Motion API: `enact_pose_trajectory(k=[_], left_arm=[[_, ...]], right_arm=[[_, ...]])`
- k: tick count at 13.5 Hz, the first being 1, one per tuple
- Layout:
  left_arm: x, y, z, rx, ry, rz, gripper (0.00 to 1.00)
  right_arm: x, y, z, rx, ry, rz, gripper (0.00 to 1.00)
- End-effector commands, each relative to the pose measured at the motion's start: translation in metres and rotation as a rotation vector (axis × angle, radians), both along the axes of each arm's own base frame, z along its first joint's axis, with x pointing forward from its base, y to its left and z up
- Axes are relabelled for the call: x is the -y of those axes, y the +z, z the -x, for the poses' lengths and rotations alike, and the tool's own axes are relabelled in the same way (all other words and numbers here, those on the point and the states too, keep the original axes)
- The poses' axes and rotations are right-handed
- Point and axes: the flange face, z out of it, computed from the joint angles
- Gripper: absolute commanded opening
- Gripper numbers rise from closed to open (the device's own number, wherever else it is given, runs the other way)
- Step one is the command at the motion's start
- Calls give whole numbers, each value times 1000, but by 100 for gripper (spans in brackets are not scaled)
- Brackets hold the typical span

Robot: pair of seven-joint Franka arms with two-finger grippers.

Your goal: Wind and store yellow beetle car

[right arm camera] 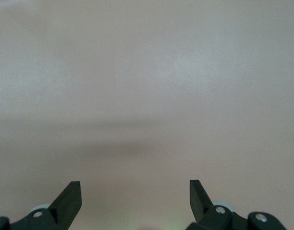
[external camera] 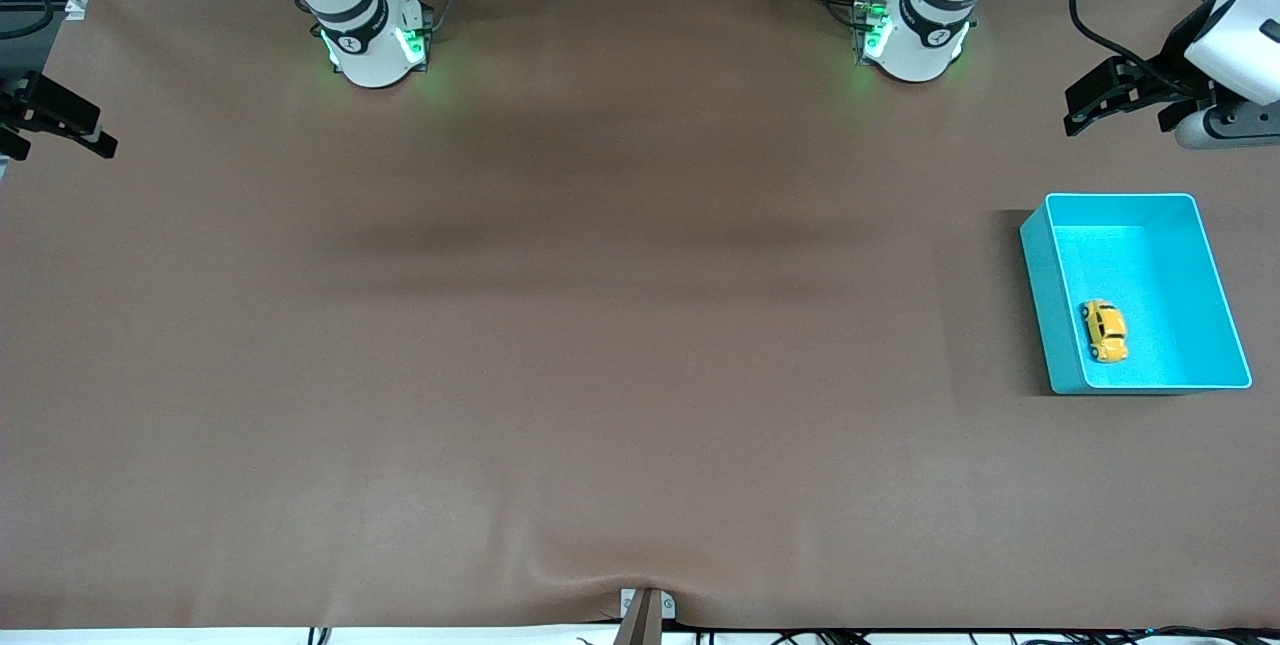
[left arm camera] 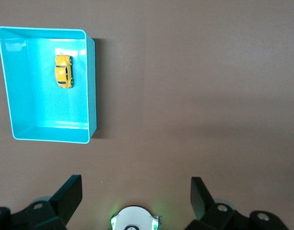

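The yellow beetle car lies on the floor of the turquoise bin, close to the bin wall on the right arm's side. The bin stands at the left arm's end of the table. My left gripper hangs open and empty high over the table, between its own base and the bin. Over the right arm's end of the table, my right gripper is also open and holds nothing, with only bare tabletop under it.
A brown mat covers the whole table. The two arm bases stand along the edge farthest from the front camera. A small metal clamp sits at the nearest edge.
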Motion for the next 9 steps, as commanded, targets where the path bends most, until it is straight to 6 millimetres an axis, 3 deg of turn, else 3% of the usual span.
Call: enact_pose_trajectory(k=[1, 9], left_arm=[[-1, 9, 2, 27, 0, 8, 100], [-4, 9, 2, 26, -41, 10, 100]], right_arm=[[-2, -4, -2, 19, 10, -3, 100], [1, -9, -5, 40, 62, -2, 100]])
